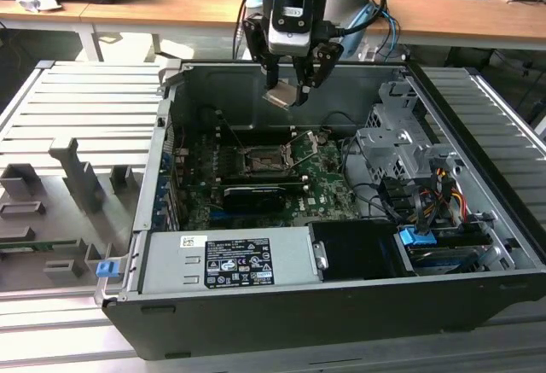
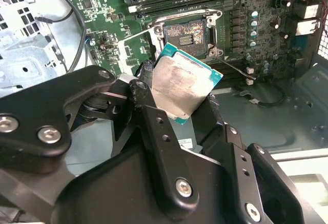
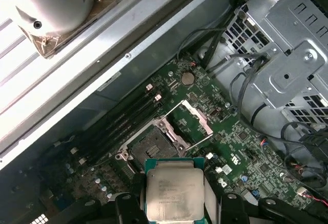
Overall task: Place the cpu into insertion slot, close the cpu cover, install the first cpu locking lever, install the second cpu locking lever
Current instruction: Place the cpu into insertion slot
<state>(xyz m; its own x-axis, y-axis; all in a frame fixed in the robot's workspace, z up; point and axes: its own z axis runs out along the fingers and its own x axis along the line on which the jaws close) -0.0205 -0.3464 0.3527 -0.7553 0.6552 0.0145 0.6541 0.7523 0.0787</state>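
My gripper (image 1: 288,93) hangs above the open computer case, shut on the cpu (image 1: 284,96), a flat square chip with a dull silvery top, tilted in the exterior view. Both wrist views show the cpu (image 2: 184,83) (image 3: 174,189) clamped by its edges between the black fingers (image 2: 148,114). Below it on the green motherboard lies the bare insertion slot (image 1: 266,161) (image 2: 187,32) (image 3: 148,144). The cpu cover (image 3: 201,120), a thin metal frame, stands swung up beside the slot. A thin locking lever (image 2: 233,66) sticks out next to the socket.
A long black card (image 1: 252,195) sits in front of the socket, with a grey power supply (image 1: 230,262) nearer. A metal drive cage (image 1: 401,147) and cable bundle (image 1: 426,194) crowd the exterior view's right. Case walls (image 1: 256,91) surround the board. A grey fixture tray (image 1: 68,185) lies outside.
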